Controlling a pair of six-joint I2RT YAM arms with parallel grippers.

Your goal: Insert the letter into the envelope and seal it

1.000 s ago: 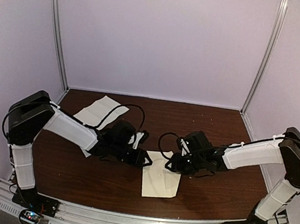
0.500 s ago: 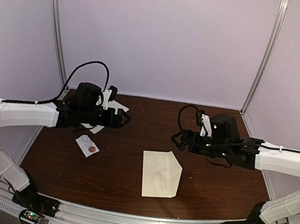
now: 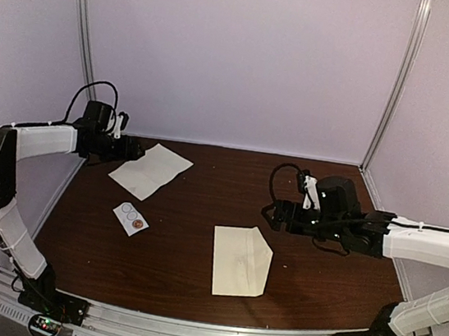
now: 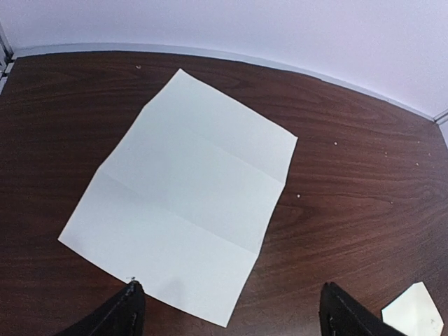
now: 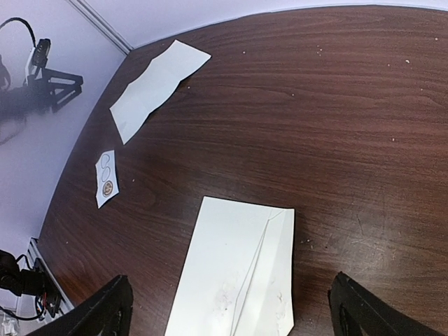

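1. Cream paper first: the envelope [image 3: 240,261] lies flat on the dark wood table [image 3: 191,292], a little right of centre and towards the near edge, with its long side running away from the arms.
2. Seen from the right wrist, the envelope [image 5: 231,280] has a slanting fold line running from its far right corner down across its face. I cannot tell whether the flap is stuck down or whether anything is inside.
3. A whiter creased sheet [image 3: 150,171] lies unfolded at the far left of the table, well apart from the envelope. From the left wrist, the sheet [image 4: 182,217] shows two fold lines across it.
4. A small card [image 3: 131,218] with round stickers sits between the sheet and the near edge, left of the envelope and touching neither.
5. The left gripper [image 3: 132,149] is held up at the far left corner, just beside the sheet's far left edge. Its fingers [image 4: 129,308] stand wide apart with nothing between them.
6. The right gripper [image 3: 272,216] hangs above the table just past the envelope's far right corner, clear of the paper. Its fingers [image 5: 105,308] are also spread wide and hold nothing.
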